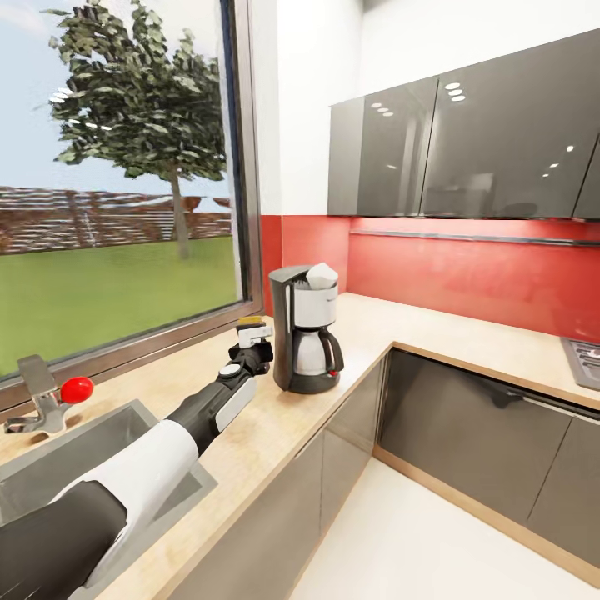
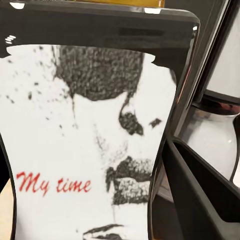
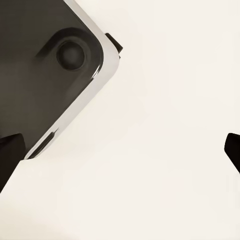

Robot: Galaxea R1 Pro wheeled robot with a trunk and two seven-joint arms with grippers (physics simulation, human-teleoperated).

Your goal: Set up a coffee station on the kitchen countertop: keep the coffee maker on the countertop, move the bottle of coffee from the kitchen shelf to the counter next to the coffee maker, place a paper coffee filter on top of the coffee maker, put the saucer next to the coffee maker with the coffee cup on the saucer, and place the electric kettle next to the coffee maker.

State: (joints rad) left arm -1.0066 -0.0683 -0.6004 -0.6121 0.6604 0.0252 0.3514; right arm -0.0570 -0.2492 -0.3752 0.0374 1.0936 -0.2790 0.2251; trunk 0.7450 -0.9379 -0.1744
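Note:
The bottle of coffee (image 1: 252, 326), with its yellow lid and pale label, stands at the back of the light-wood countertop (image 1: 271, 421), just left of the coffee maker (image 1: 306, 330). My left gripper (image 1: 249, 343) is shut on it. In the left wrist view the bottle's label (image 2: 85, 140) reads "My time", one dark finger (image 2: 200, 192) lies beside it, and the coffee maker (image 2: 215, 115) stands close behind. A white paper coffee filter (image 1: 322, 274) sits on top of the coffee maker. My right gripper (image 3: 120, 152) hangs open over pale floor.
A steel sink (image 1: 100, 442) with a red-knobbed tap (image 1: 77, 388) lies under my left arm, by the window. Grey wall cabinets (image 1: 467, 150) hang over the red backsplash. A hob corner (image 1: 586, 360) shows far right. A dark part of the robot (image 3: 45, 65) shows by the right gripper.

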